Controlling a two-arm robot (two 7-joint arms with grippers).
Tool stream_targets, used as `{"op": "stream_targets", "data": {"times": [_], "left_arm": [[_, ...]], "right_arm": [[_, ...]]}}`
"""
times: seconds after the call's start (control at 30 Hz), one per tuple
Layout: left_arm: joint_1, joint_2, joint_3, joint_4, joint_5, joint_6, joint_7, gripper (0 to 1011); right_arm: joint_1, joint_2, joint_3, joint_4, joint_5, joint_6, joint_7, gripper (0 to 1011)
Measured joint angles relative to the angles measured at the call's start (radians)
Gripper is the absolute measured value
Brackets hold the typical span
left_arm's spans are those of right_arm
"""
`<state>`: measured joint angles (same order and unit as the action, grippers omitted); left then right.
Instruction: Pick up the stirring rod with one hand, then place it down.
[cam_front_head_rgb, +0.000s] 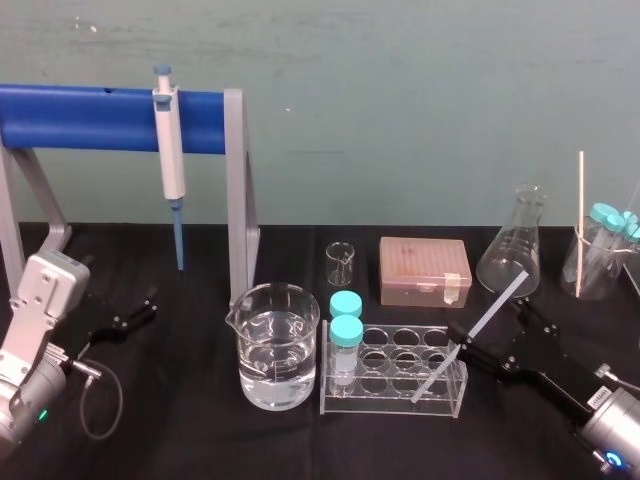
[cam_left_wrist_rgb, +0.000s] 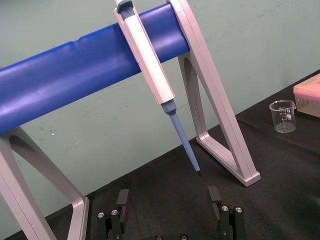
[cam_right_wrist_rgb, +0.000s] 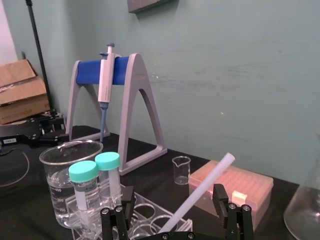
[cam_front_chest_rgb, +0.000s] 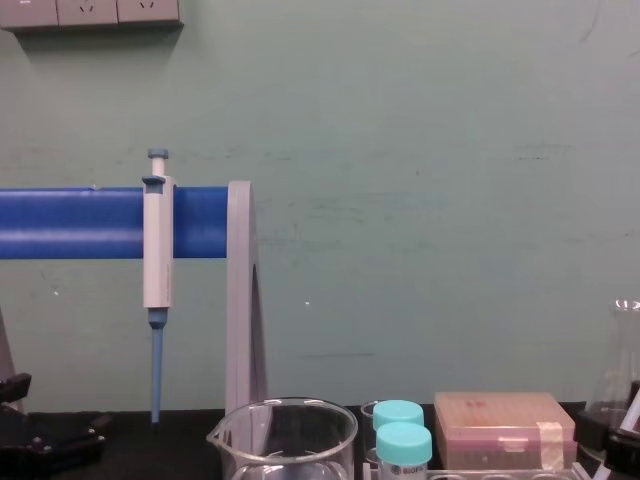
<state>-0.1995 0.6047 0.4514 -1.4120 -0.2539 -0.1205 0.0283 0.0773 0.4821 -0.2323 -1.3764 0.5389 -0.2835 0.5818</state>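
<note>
Black left gripper (cam_left_wrist_rgb: 168, 195) sits parked, spread open. Past the beaker (cam_front_head_rgb: 277, 345), the stirring rod (cam_front_head_rgb: 470, 340) leans tilted on the tube rack (cam_front_head_rgb: 392, 404), inside the unclenched right gripper (cam_right_wrist_rgb: 173, 195). A squeeze off-centre could lever it loose or jolt the rack.

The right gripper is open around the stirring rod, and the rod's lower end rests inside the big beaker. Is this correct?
Not quite. The right gripper is open around the stirring rod, but the rod's lower end rests in the clear tube rack, not the beaker; the head view shows it. The left gripper is parked, open.
</note>
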Motion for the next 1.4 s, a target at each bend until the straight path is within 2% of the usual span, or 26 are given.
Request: {"op": "stream_targets", "data": {"times": [0.13,0.37,0.6,0.63,0.67,0.73,0.77,0.83,1.1,1.17,1.4], "left_arm": [[0.000,0.000,0.000,0.000,0.000,0.000,0.000,1000],[0.000,0.000,0.000,0.000,0.000,0.000,0.000,1000],[0.000,0.000,0.000,0.000,0.000,0.000,0.000,1000],[0.000,0.000,0.000,0.000,0.000,0.000,0.000,1000],[0.000,0.000,0.000,0.000,0.000,0.000,0.000,1000],[0.000,0.000,0.000,0.000,0.000,0.000,0.000,1000],[0.000,0.000,0.000,0.000,0.000,0.000,0.000,1000],[0.000,0.000,0.000,0.000,0.000,0.000,0.000,1000],[0.000,0.000,0.000,0.000,0.000,0.000,0.000,1000],[0.000,0.000,0.000,0.000,0.000,0.000,0.000,1000],[0.000,0.000,0.000,0.000,0.000,0.000,0.000,1000]], "right_arm": [[-0.041,0.008,0.019,-0.040,0.001,0.019,-0.021,1003],[-0.146,0.029,0.070,-0.131,0.019,0.062,-0.067,1003],[-0.198,0.042,0.136,-0.169,0.003,0.083,-0.141,1003],[-0.199,0.039,0.151,-0.170,-0.013,0.088,-0.171,1003],[-0.199,0.039,0.151,-0.170,-0.013,0.088,-0.171,1003],[-0.181,0.024,0.173,-0.160,-0.051,0.098,-0.235,1003],[-0.181,0.024,0.173,-0.160,-0.051,0.098,-0.235,1003],[-0.150,0.005,0.179,-0.137,-0.081,0.103,-0.273,1003],[-0.059,-0.045,0.164,-0.060,-0.137,0.102,-0.309,1003],[-0.031,-0.070,0.156,-0.033,-0.156,0.115,-0.329,1003],[-0.037,-0.065,0.157,-0.038,-0.154,0.114,-0.327,1003]]}}
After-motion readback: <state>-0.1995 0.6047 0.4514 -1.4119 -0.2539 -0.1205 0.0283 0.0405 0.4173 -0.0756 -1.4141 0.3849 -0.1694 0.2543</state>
